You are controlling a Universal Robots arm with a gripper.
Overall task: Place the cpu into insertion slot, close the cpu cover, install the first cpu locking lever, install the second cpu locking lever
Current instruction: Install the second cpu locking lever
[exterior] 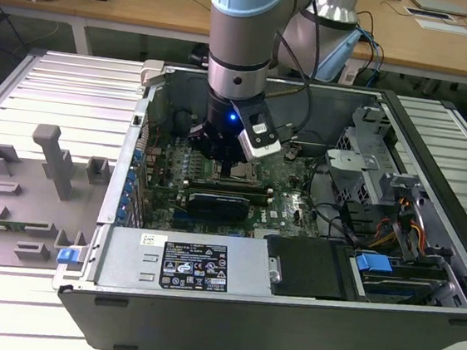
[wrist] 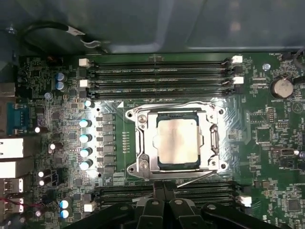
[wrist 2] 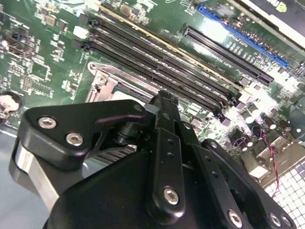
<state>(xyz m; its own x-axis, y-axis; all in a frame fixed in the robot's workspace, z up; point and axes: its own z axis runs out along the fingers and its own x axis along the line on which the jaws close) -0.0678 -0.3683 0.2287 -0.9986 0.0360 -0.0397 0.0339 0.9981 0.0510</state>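
A: Item one, the arm?
B: Arm reaches down from above into the open computer case, which lies on its side on a slatted tabletop. Gripper hangs low over the motherboard, just above the socket area.

A: Gripper state?
B: Black fingers meet at their tips in the first wrist view; closed, nothing seen between them. In the second wrist view the fingertips sit just over the socket edge.

A: The cpu?
B: Cpu, dull silver square, lies flat in the socket, in the middle of the board between two banks of memory slots.

A: The cover?
B: Cover, silvery frame, lies down around the cpu, whose top shows through its window. Four screw corners visible.

A: Levers?
B: One thin lever runs slanted along the socket edge nearest the fingertips. Whether it is latched, cannot tell. The second one I cannot make out.

A: Other stock?
B: Grey fixture blocks on the tabletop at the exterior view's left, right beside the case. Silver-grey power supply along the case's near edge, blue-tabbed drive bay inside the case toward the exterior view's right. Wooden desks behind.
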